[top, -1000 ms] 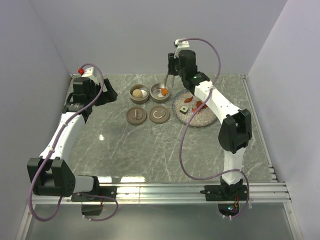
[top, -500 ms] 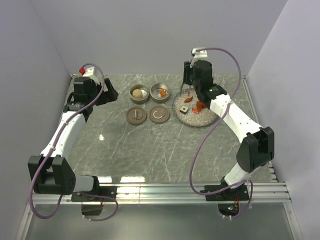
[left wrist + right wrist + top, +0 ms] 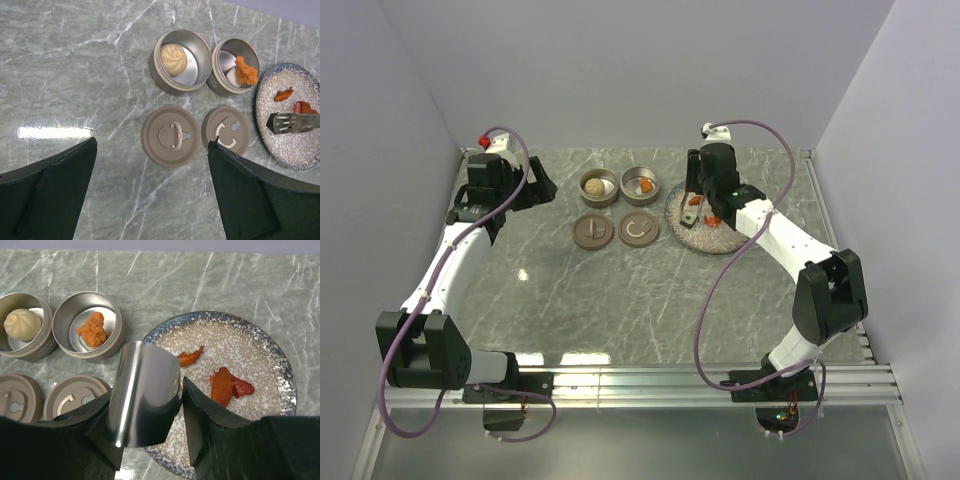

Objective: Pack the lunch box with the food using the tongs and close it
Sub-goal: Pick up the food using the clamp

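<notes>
Left arm (image 3: 450, 262) stretched forward along the left side | left gripper (image 3: 540, 188) jaws spread wide, holding nothing | right arm (image 3: 782, 238) bent at the elbow, reaching forward and inward | right gripper (image 3: 697, 200) pointing forward, jaws half closed, clamping the tongs (image 3: 144, 395)

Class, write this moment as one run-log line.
right gripper: shut on tongs over plate | left gripper: open, empty | tins: bun, orange piece; lids off
</notes>
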You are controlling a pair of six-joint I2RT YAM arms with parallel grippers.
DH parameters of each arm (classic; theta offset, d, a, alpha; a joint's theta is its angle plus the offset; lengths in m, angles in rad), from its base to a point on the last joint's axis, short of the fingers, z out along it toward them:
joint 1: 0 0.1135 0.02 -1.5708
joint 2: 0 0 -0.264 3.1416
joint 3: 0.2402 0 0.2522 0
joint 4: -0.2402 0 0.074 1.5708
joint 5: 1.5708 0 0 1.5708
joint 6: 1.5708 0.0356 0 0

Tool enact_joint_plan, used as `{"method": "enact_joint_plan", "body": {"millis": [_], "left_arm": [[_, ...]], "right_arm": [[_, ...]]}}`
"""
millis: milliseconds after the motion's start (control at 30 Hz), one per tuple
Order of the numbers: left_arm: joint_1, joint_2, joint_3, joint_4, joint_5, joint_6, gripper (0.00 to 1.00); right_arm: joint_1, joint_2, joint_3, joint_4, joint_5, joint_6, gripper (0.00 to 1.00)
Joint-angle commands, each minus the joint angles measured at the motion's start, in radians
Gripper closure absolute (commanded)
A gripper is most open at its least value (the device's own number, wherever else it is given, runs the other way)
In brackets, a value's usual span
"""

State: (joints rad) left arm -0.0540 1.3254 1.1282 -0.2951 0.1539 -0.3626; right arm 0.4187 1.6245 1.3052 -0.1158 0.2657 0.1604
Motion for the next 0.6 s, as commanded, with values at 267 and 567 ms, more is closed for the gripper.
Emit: {"method": "enact_joint_plan", "body": {"millis": [267, 567], "left_arm": [[0.002, -0.009, 0.012, 0.037, 0.018, -0.001, 0.01], [0.002, -0.009, 0.013, 0.034, 0.013, 0.002, 0.01]], "right_arm": [[0.006, -0.017, -0.037, 0.113, 0.053, 0.028, 0.49], [0.014, 0.026, -0.055, 0.173, 0.050, 0.028, 0.49]]}}
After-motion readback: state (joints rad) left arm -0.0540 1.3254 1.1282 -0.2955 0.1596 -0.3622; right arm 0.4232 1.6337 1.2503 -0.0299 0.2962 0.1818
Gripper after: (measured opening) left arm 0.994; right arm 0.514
